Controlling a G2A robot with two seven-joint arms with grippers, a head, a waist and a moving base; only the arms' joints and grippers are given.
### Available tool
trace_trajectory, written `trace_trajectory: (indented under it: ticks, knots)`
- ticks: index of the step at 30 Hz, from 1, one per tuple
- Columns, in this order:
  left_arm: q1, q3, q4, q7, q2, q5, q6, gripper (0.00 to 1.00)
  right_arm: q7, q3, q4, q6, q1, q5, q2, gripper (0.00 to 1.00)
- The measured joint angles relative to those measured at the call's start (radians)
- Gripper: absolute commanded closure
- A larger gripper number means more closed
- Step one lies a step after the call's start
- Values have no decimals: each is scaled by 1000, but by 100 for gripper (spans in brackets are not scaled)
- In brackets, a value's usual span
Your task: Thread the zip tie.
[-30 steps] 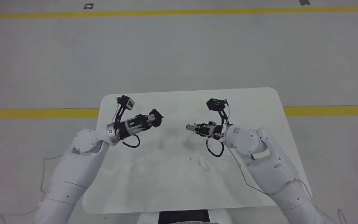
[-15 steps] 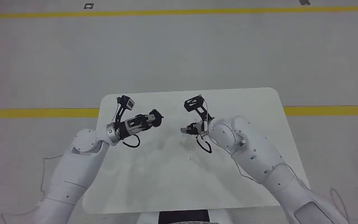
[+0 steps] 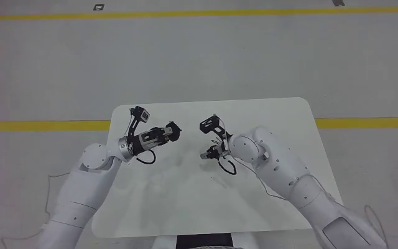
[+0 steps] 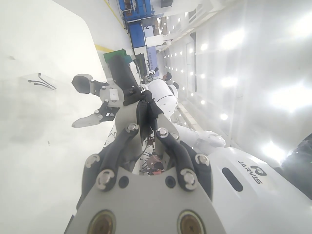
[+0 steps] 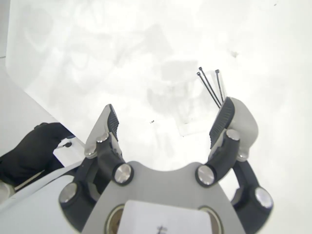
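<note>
Three black zip ties (image 5: 210,86) lie side by side on the white table, partly on a clear sheet (image 5: 192,125). My right gripper (image 5: 170,115) hangs over them, open wide, and one of its fingers (image 5: 225,115) covers their tail ends. Seen from above, this gripper (image 3: 204,154) is near the table's middle. The left wrist view shows the right gripper (image 4: 78,105) open beside the zip ties (image 4: 41,83). My left gripper (image 3: 176,130) is held above the table left of centre, and its fingers (image 4: 146,98) are shut on a black object.
The white table (image 3: 280,118) has rounded corners, with grey floor and a yellow line behind it. A tiny dark speck (image 5: 151,121) lies near the clear sheet. Open table surface lies all around both grippers.
My right arm has swung left and turned its wrist, bringing the open gripper nearer the table's middle and lower. The left arm has kept still.
</note>
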Motion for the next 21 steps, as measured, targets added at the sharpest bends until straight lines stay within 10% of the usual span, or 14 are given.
trace_trajectory:
  ticks: [21]
  knots:
    - [0,0,0,0,0,0,0,100,-39,-58,127,-136,58,-5,-23,0]
